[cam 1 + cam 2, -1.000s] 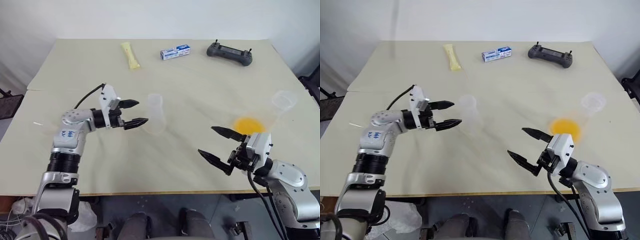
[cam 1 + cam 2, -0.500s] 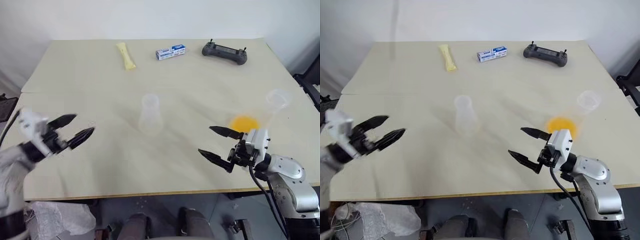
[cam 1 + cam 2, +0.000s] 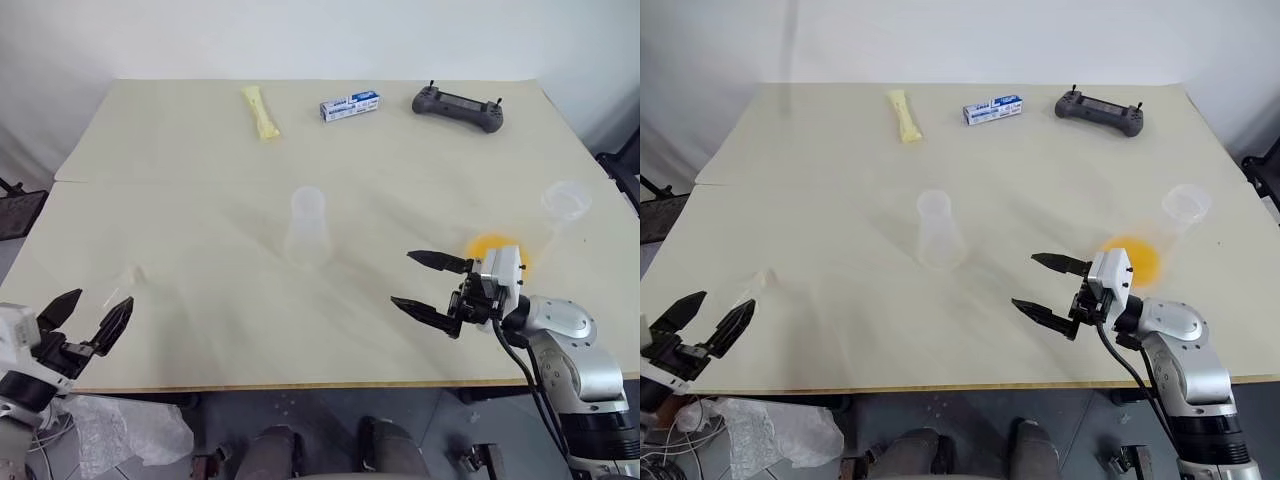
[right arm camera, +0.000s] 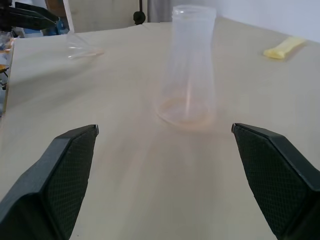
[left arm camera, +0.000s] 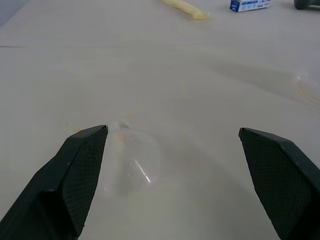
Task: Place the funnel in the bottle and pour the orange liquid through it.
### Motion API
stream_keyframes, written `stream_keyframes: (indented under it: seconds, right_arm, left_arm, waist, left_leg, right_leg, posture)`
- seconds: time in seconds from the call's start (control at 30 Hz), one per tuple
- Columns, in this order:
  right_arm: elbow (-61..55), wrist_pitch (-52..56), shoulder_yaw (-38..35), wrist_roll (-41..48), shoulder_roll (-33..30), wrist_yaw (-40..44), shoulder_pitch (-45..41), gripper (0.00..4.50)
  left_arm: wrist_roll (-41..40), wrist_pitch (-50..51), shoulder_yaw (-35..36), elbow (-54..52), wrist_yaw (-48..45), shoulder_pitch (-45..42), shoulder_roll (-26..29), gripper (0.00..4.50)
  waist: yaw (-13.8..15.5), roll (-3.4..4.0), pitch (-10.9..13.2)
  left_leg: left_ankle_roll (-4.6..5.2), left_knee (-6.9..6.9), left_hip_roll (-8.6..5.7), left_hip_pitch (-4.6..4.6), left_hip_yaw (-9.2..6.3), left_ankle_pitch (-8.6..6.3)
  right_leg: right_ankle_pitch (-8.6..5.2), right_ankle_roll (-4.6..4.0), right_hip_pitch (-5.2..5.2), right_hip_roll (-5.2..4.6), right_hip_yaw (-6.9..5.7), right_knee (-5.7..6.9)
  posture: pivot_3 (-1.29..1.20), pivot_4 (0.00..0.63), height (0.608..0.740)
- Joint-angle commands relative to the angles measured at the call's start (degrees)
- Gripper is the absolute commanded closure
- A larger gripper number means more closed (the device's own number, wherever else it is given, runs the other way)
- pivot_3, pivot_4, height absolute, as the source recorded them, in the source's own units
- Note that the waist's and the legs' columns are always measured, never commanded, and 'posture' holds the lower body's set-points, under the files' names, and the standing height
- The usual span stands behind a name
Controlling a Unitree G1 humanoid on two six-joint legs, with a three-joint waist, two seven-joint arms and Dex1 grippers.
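Observation:
The clear bottle stands upright at mid-table with nothing in its neck. The see-through funnel lies on the table near the front left, faint in the head views. The orange liquid sits in the bottom of a clear wide-rimmed flask at the right. My left gripper is open at the table's front-left corner, pointing at the funnel from a short way off. My right gripper is open and empty, just left of the flask, pointing towards the bottle.
A pale yellow packet, a blue-and-white box and a black controller lie along the far edge. A crumpled plastic bag sits on the floor under the front-left corner.
My left arm has drawn back from beside the bottle to the front-left corner, its gripper still open. The right gripper has edged slightly towards the bottle.

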Motion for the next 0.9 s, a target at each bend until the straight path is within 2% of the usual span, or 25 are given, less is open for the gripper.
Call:
stream_keyframes:
  seconds: [0.03, 0.27, 0.73, 0.87, 0.9]
  right_arm:
    - [-1.34, -0.26, -0.67, 0.50, -0.43, 0.15, -0.16, 0.00]
    - [-3.92, -0.27, -1.96, 0.53, -0.87, -1.21, 2.87, 0.00]
    - [-5.03, -0.67, -2.66, 0.30, -1.03, -2.74, 4.49, 0.00]
    - [-4.50, -0.97, -2.68, 0.08, -1.10, -2.65, 4.10, 0.00]
    - [-4.47, -1.00, -2.73, 0.08, -1.13, -2.61, 4.07, 0.00]
  left_arm:
    - [1.67, -0.83, -2.03, 2.02, 2.34, -1.23, 0.73, 0.03]
    - [3.24, -1.63, -6.39, 6.87, 2.68, -4.80, 3.11, 0.03]
    - [5.81, -3.15, -8.62, 12.01, 4.25, -8.49, 4.86, 0.03]
    - [6.92, -2.82, -9.69, 14.15, 4.63, -9.33, 5.34, 0.85]
    - [6.69, -2.58, -9.86, 14.26, 4.31, -9.34, 5.52, 1.23]
  waist:
    - [-0.09, 0.00, 0.00]
    - [0.02, 0.00, 0.00]
    - [0.03, 0.00, 0.00]
    - [-0.05, 0.00, 0.00]
    - [-0.07, 0.00, 0.00]
  left_leg:
    - [0.00, -0.01, 0.00, 0.00, 0.00, 0.00]
    - [0.00, -0.02, 0.02, -0.01, 0.01, -0.01]
    - [-0.03, -0.03, 0.05, -0.01, 0.03, -0.02]
    - [-0.03, -0.03, 0.05, 0.00, 0.03, -0.02]
    - [-0.03, -0.03, 0.05, 0.00, 0.03, -0.02]
  right_leg:
    - [0.00, 0.00, -0.01, 0.01, 0.00, 0.01]
    - [0.00, 0.00, -0.03, 0.07, -0.01, 0.01]
    - [0.00, 0.00, -0.04, 0.10, -0.01, 0.01]
    - [0.00, 0.00, -0.04, 0.10, -0.02, 0.02]
    - [0.00, 0.00, -0.04, 0.11, -0.02, 0.02]
  posture:
    - [0.00, 0.150, 0.740]
    - [0.00, 0.150, 0.740]
    - [0.00, 0.150, 0.740]
    - [0.00, 0.150, 0.740]
    - [0.00, 0.150, 0.740]
